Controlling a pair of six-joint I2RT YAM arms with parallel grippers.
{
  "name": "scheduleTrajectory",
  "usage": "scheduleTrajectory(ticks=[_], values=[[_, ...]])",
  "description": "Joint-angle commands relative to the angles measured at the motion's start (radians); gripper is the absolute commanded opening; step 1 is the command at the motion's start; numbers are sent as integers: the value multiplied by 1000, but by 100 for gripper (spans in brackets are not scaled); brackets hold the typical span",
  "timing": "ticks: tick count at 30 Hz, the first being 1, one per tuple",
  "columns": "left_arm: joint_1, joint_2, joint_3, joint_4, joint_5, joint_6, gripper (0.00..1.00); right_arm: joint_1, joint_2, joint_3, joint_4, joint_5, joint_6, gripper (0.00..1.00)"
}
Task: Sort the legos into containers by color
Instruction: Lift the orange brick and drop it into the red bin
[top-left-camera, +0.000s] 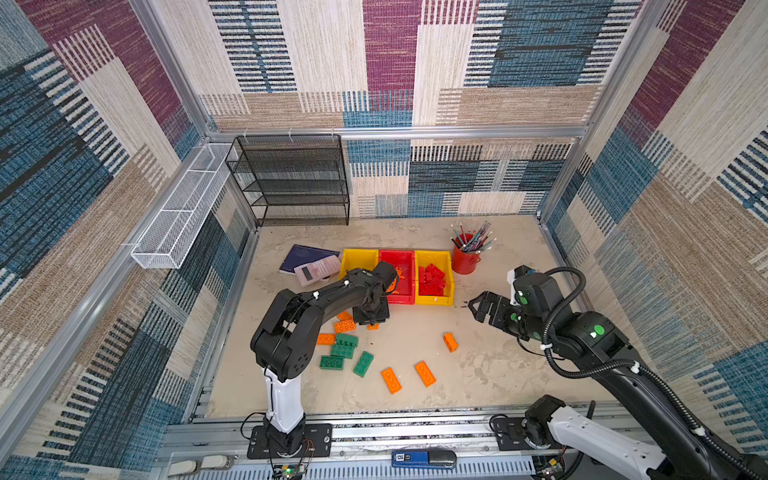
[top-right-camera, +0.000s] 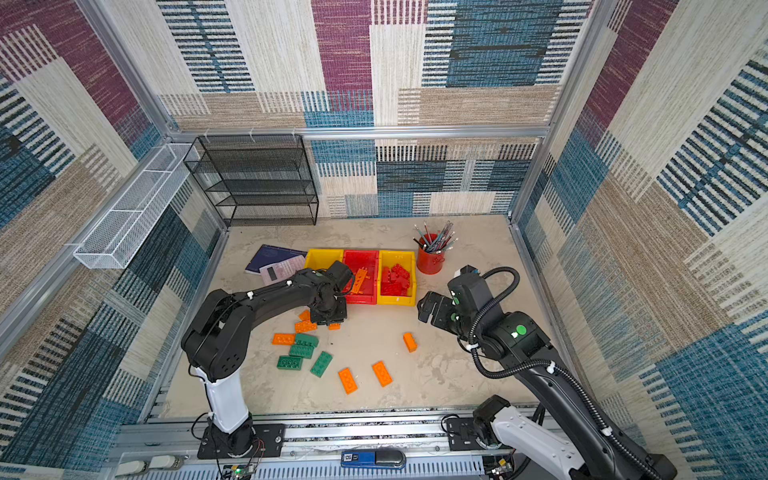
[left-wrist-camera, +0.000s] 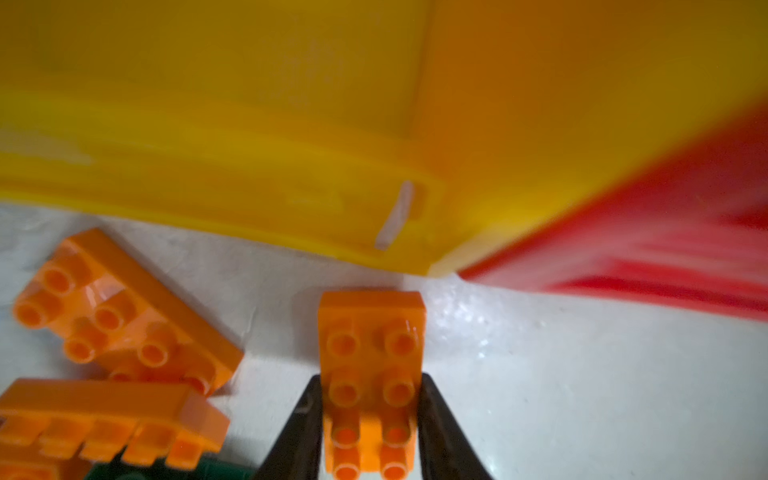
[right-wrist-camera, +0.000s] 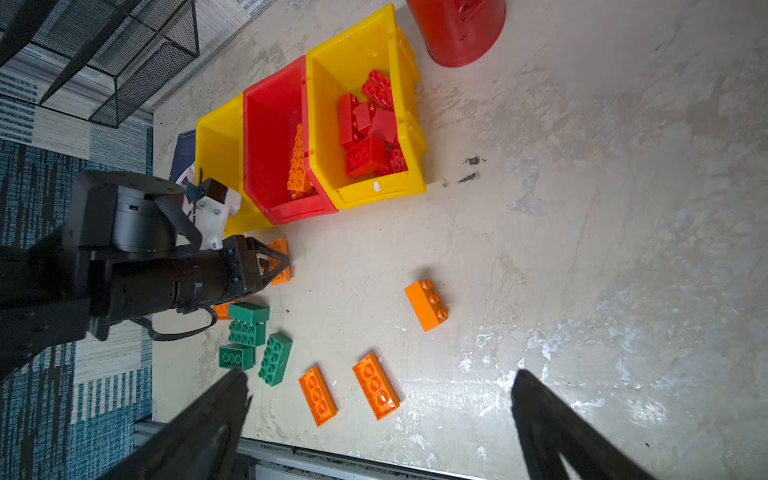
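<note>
My left gripper (left-wrist-camera: 372, 378) is shut on a short orange lego (left-wrist-camera: 372, 332) that rests on the table, its jaws pressed to both sides, just in front of the left yellow container (left-wrist-camera: 249, 187) and the red container (left-wrist-camera: 665, 257). In both top views that gripper (top-left-camera: 371, 318) (top-right-camera: 328, 316) points down in front of the containers. The red container (right-wrist-camera: 291, 208) holds orange legos (right-wrist-camera: 297, 162); the right yellow container (top-left-camera: 434, 301) holds red legos (top-left-camera: 432, 280). Green legos (top-left-camera: 345, 351) and orange legos (top-left-camera: 390, 380) lie loose. My right gripper (top-left-camera: 473, 307) (right-wrist-camera: 380, 374) hovers open and empty.
A red pencil cup (top-left-camera: 464, 259) stands right of the containers. A notebook with a calculator (top-left-camera: 316, 270) lies to their left. A black mesh shelf (top-left-camera: 291, 183) stands at the back wall, and a white wire basket (top-left-camera: 178, 208) hangs on the left wall.
</note>
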Motion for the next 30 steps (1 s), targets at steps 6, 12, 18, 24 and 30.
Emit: scheduleTrajectory(ticks=[6, 12, 18, 24, 30], values=[[-7, -61, 175, -123, -65, 97, 33, 1, 16, 1, 33, -10, 2, 100], [-8, 3, 323, -146, -63, 139, 35, 0, 39, 7, 57, -10, -10, 100], [-8, 149, 521, -177, -68, 183, 36, 1, 61, 26, 61, -3, -15, 100], [-5, 305, 692, -202, -103, 248, 43, 0, 59, 36, 51, 13, -4, 100], [3, 351, 765, -222, -48, 276, 62, 0, 59, 57, 34, 17, -5, 100]])
